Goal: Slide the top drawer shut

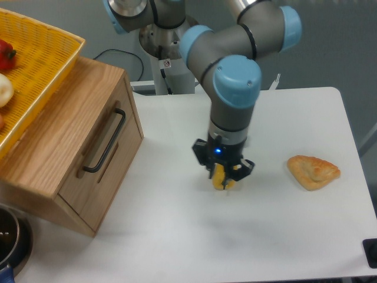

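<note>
The arm reaches down at frame centre; the gripper [223, 175] points straight down; finger spacing unclear.

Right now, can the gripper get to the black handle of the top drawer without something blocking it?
Probably yes. The gripper hangs over the yellow pepper, away from the top drawer, and only bare table lies between it and the handle.
</note>
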Available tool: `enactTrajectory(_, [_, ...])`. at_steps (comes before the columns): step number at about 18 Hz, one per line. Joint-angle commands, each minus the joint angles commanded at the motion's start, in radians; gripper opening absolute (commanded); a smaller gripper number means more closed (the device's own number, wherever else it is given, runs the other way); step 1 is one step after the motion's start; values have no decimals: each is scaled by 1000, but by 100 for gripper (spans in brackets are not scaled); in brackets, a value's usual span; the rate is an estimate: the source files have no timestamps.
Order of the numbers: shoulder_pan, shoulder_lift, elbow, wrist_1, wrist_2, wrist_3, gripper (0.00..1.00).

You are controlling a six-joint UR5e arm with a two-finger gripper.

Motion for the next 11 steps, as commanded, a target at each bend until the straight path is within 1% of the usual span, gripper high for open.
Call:
enactTrajectory(4, [75, -43, 11, 0, -26, 147, 100])
enactTrajectory(7, [129, -67, 31, 5, -23, 317, 100])
enactTrajectory(9, [132, -89, 64, 5, 0, 349, 100])
enactTrajectory(11, [134, -104, 81, -2, 29, 359, 100])
